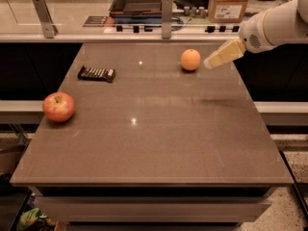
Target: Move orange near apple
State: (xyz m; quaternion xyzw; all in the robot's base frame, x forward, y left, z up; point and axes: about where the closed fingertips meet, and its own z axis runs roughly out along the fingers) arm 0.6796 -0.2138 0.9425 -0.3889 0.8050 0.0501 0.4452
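The orange [190, 59] sits on the brown table [159, 143] at the far middle-right. The red apple [58, 107] with yellowish patches stands near the table's left edge, far from the orange. My gripper [211, 62], cream-coloured on a white arm, reaches in from the upper right. Its tip is just right of the orange, well above the table and a small gap away from the fruit. It holds nothing.
A dark wrapped snack bar [96, 73] lies at the far left of the table. Behind the table a counter holds a black tray [138, 1], a cardboard box [230, 3] and two upright metal posts [166, 16].
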